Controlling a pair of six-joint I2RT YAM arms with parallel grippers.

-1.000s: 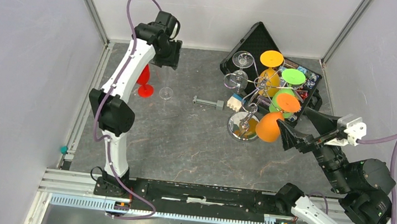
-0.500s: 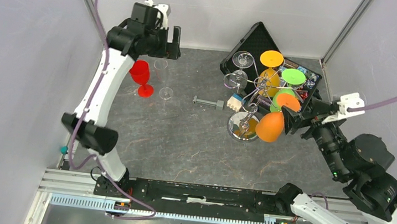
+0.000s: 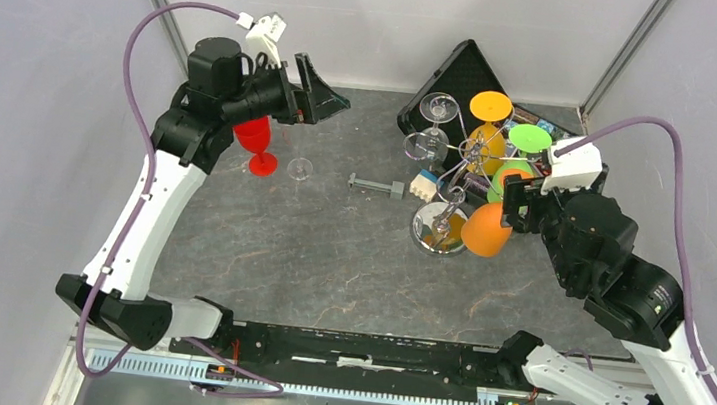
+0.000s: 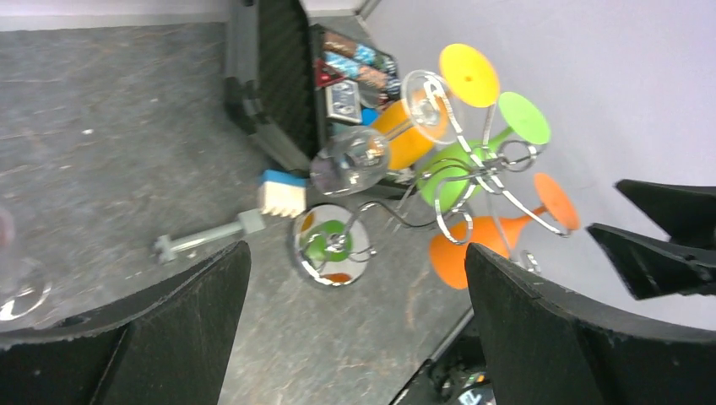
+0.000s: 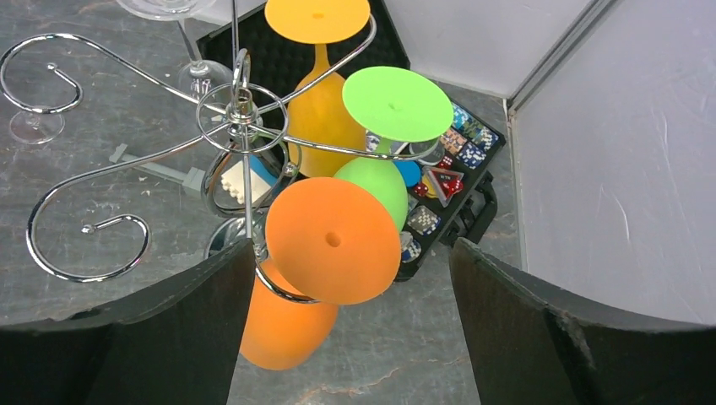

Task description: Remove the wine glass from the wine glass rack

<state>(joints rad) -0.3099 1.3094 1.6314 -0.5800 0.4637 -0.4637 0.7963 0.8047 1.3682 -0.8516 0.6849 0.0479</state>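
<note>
The silver wire wine glass rack (image 3: pixel 459 168) stands right of centre on its mirrored base (image 3: pixel 439 229). Hanging upside down on it are an orange glass (image 3: pixel 485 229), a green one (image 3: pixel 530 138), a yellow-footed one (image 3: pixel 491 106) and a clear one (image 3: pixel 439 107). My right gripper (image 3: pixel 520 201) is open just right of the orange glass. In the right wrist view its gripper (image 5: pixel 350 337) straddles the orange glass's foot (image 5: pixel 332 240) without touching it. My left gripper (image 3: pixel 330 102) is open, empty and raised at the far left, pointing at the rack (image 4: pixel 473 169).
A red glass (image 3: pixel 255 141) and a clear glass (image 3: pixel 300 168) stand on the table below the left gripper. A black case (image 3: pixel 464 73) with coloured chips lies behind the rack. A grey tool (image 3: pixel 376 184) and a white-blue block (image 3: pixel 424 184) lie left of the rack's base.
My left arm has risen from the red and clear glasses and turned its gripper towards the rack. My right arm has turned its open gripper, which is still beside the orange glass.
</note>
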